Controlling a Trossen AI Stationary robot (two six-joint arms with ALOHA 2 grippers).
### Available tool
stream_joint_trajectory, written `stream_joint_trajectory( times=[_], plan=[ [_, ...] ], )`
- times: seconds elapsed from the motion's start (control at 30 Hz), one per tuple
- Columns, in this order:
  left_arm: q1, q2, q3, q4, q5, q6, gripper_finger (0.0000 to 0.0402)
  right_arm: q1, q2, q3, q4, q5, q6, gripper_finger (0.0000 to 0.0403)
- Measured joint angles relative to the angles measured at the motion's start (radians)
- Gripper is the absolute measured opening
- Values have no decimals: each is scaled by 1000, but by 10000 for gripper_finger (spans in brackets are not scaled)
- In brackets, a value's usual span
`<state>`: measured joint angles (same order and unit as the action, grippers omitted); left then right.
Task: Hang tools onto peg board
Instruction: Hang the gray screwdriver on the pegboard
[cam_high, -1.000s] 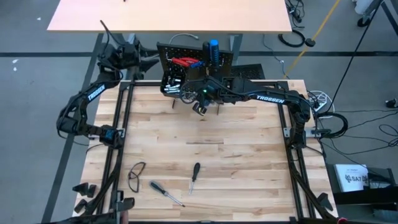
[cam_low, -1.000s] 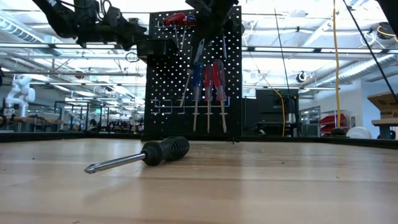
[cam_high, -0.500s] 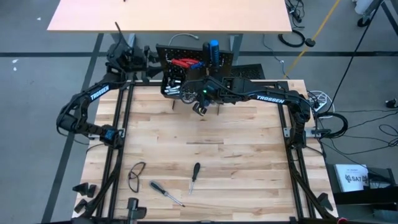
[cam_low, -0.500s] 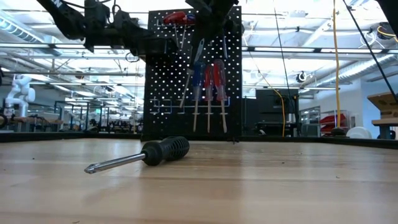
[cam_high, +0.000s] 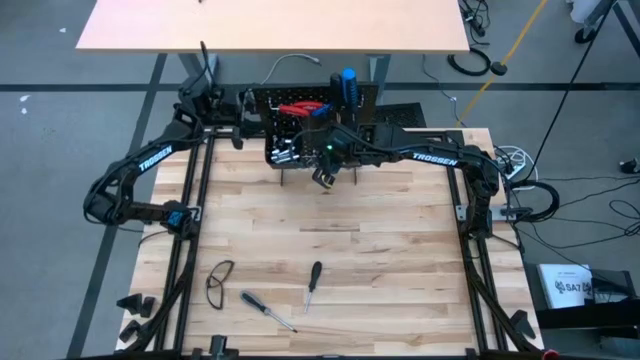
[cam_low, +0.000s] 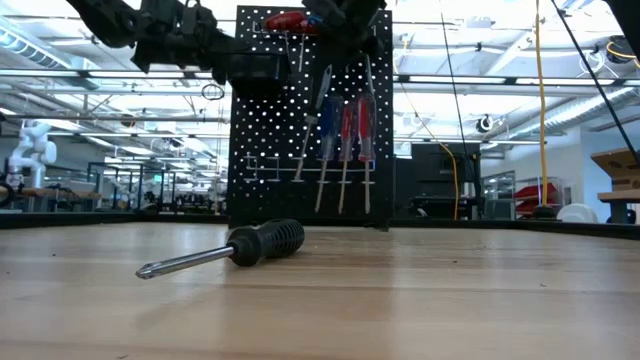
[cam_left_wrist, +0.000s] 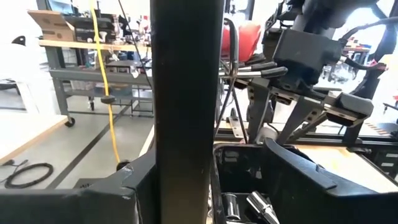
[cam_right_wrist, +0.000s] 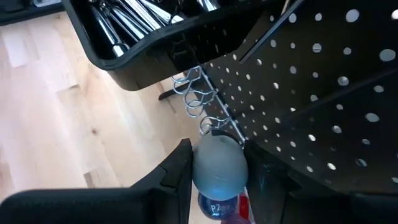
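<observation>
Top centre, the right gripper (cam_right_wrist: 214, 171) clamps a grey-ended screwdriver (cam_right_wrist: 217, 169) at the black perforated peg board (cam_high: 360, 100); left gripper (cam_high: 243, 125) open; rigid, light, hold the handle

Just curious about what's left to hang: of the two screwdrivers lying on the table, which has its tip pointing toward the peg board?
Neither: the black-handled screwdriver lies nearly upright in the overhead view; the other screwdriver lies slanted beside it, both tips pointing away from the peg board.

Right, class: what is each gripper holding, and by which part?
The right gripper holds a grey-ended screwdriver by its handle. The left gripper straddles the peg board's side edge; grip uncertain.
</observation>
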<state>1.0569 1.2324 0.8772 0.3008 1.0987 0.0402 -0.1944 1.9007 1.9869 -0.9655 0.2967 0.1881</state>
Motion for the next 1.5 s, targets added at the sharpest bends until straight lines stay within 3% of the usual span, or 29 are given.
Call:
stream_joint_trajectory(
  times=[0.3,0.6,0.8,0.93,1.27,1.5],
  plan=[
    [-1,-3,0,-8,-7,0,235,-43,-1,0,-1,-103,7,101],
    [-1,-3,0,-9,-7,0,235,-61,-1,0,-3,-123,-19,104],
    [0,-3,0,-13,-8,15,235,-60,0,0,5,-120,-22,237],
    [0,-3,0,-32,-11,27,235,-61,0,0,7,-118,-17,292],
    [21,-5,0,-36,-39,29,235,-39,-13,0,9,-114,-21,302],
    [50,-77,0,-87,-19,55,235,-5,-35,0,2,-107,-21,300]
  ],
)
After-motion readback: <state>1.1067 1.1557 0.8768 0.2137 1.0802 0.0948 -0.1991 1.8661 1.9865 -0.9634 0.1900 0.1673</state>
